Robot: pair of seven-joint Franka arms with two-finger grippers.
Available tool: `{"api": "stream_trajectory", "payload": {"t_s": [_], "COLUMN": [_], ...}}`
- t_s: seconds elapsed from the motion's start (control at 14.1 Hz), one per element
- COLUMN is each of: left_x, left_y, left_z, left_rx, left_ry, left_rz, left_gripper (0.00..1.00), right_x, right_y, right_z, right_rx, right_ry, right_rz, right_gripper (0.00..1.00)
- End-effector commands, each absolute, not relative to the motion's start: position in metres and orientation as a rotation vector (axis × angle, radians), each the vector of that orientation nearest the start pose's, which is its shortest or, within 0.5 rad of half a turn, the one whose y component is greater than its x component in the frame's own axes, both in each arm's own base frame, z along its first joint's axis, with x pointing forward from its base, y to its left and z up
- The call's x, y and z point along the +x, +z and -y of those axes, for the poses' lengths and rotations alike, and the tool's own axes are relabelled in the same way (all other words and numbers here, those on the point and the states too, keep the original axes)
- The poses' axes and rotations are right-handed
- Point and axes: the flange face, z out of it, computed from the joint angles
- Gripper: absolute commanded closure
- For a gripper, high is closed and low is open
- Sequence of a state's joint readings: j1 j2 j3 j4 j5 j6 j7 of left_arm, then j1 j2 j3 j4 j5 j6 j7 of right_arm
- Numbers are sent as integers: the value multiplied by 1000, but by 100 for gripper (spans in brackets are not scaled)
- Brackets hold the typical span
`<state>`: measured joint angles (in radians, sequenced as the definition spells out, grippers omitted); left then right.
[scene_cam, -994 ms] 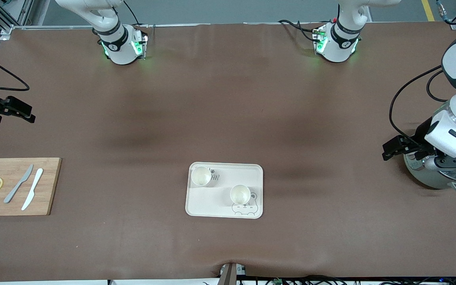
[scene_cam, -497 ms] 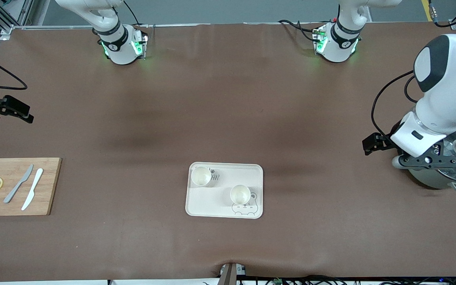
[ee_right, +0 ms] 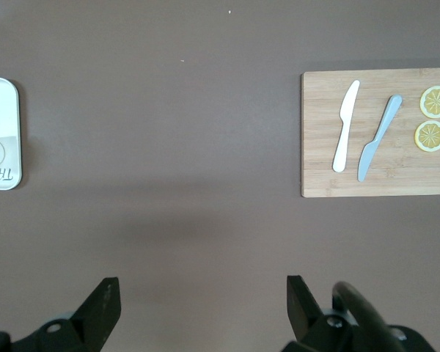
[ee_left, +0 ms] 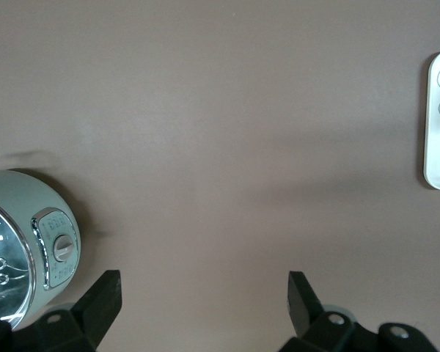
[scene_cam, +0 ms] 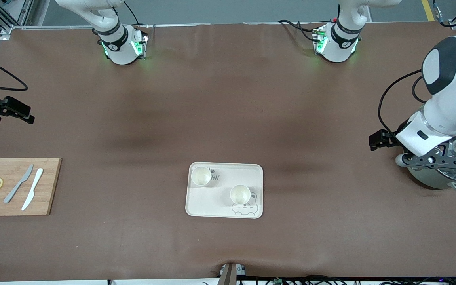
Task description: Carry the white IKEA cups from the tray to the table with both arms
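Overhead, left gripper (ee_left: 202, 308) and right gripper (ee_right: 202, 308), both spread wide.

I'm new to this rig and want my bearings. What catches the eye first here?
Mid-table, a cream rectangular tray holds two small off-white tumblers. At the right arm's end lies a bamboo cutting board with two knives and lemon slices; at the left arm's end, a pale green cooker.
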<state>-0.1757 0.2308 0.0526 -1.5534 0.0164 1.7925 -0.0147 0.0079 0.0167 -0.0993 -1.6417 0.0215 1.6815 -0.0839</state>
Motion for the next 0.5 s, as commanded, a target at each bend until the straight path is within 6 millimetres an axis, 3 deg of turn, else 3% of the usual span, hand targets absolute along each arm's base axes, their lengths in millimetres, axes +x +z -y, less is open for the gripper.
{"api": "stream_trajectory", "payload": {"t_s": [0.0, 0.21, 0.28, 0.43], "left_x": [628, 651, 651, 658], "left_y": [524, 528, 517, 499], "left_z": [85, 111, 134, 150], "left_rx": [-3156, -3151, -3149, -3154], "left_ry": [-25, -64, -40, -19], "left_rz": [-158, -124, -138, -86], "left_gripper": [0, 0, 0, 0], "right_x": [577, 585, 585, 584], "right_y": [581, 572, 572, 572], "right_z": [50, 46, 47, 50], "right_rx": [-3110, -3112, -3114, -3112], "right_ry": [-31, -43, -38, -31], "right_rz": [-21, -10, -10, -17], "right_gripper": [0, 0, 0, 0]}}
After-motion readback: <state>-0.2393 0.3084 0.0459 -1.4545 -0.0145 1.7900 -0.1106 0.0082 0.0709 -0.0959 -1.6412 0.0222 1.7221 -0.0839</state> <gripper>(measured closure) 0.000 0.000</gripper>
